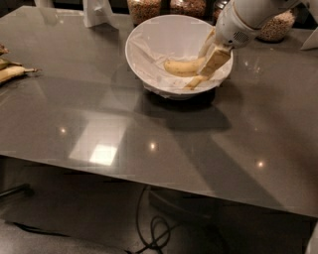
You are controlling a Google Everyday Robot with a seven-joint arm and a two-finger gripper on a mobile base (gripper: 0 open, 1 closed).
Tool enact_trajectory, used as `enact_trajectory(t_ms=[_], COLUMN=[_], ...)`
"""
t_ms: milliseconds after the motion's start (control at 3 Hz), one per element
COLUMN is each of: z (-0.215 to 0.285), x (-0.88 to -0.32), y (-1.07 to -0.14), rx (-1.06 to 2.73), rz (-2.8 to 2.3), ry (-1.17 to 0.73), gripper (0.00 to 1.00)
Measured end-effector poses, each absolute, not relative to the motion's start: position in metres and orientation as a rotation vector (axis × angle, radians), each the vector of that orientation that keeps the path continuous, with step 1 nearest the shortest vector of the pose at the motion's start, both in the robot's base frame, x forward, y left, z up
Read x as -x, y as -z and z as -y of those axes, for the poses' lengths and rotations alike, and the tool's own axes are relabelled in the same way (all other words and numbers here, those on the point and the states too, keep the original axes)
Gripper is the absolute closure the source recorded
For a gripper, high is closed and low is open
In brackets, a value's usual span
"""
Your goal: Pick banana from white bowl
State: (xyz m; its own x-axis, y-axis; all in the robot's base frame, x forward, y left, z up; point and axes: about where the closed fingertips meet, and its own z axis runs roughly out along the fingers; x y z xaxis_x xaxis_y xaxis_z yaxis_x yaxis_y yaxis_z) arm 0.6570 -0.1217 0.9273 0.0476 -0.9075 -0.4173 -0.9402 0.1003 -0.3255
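The white bowl (149, 34) stands at the back middle of the grey table, lined with crumpled white paper. A yellow banana (180, 67) lies across its inside, its right end between my fingers. My gripper (205, 71) reaches down into the bowl's right side from the upper right, on the white arm (248, 17). Its tan fingers (216, 58) are closed on the banana's right end. The banana sits a little above the paper lining.
Other bananas (11, 72) lie at the table's left edge. Glass jars of dry food (144, 7) (276, 25) and a white stand (98, 12) line the back. The table's front edge runs across the lower frame, with cables on the floor beneath.
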Motion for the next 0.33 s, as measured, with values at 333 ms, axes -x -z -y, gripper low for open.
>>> enact_trajectory(t_ms=[333], z=[0.1195], x=[-0.6517], y=[-0.9390], rx=[1.796], rz=[-1.846], ry=[-0.070], gripper=[1.00])
